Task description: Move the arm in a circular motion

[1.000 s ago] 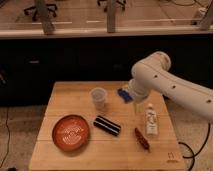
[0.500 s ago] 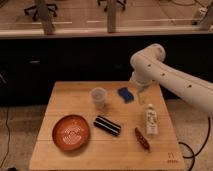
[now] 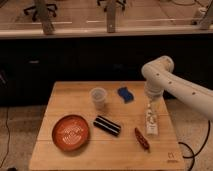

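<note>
Above the table's (image 3: 60, 100) right side, white arm (image 3: 172, 82), pincer (image 3: 151, 104) over bottle (image 3: 150, 122).

Jaws (image 3: 151, 103) above bottle (image 3: 150, 122), cup (image 3: 98, 97) left.

White arm (image 3: 175, 85) comes in from the right, elbow bent up high, gripper (image 3: 152, 106) hanging straight down near the right edge.
</note>
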Robot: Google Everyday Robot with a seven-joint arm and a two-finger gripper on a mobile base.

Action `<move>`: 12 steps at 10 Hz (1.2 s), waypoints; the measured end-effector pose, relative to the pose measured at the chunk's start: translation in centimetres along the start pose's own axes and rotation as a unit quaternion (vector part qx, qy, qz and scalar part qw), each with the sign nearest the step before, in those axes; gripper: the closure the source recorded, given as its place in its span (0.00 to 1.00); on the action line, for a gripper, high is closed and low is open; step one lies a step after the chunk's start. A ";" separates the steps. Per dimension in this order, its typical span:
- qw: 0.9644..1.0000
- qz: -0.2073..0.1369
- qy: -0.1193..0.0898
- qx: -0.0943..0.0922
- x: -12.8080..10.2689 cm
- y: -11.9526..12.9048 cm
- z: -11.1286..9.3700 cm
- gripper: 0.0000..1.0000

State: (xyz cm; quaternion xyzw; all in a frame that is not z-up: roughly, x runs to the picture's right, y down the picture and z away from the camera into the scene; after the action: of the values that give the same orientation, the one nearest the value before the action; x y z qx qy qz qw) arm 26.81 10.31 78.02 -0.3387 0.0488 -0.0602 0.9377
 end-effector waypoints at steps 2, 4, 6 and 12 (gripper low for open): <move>1.000 0.018 0.009 -0.020 1.6 3.3 1.2 0.20; 0.999 0.012 0.015 -0.031 1.6 6.4 1.1 0.20; 0.999 -0.015 0.012 -0.029 0.2 8.3 -0.5 0.20; 0.989 -0.140 -0.036 0.029 -7.8 10.1 -9.3 0.20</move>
State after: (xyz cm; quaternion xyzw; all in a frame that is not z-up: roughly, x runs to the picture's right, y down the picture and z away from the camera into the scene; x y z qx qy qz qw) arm 18.67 13.33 64.86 -0.3167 -0.0346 -0.1805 0.9305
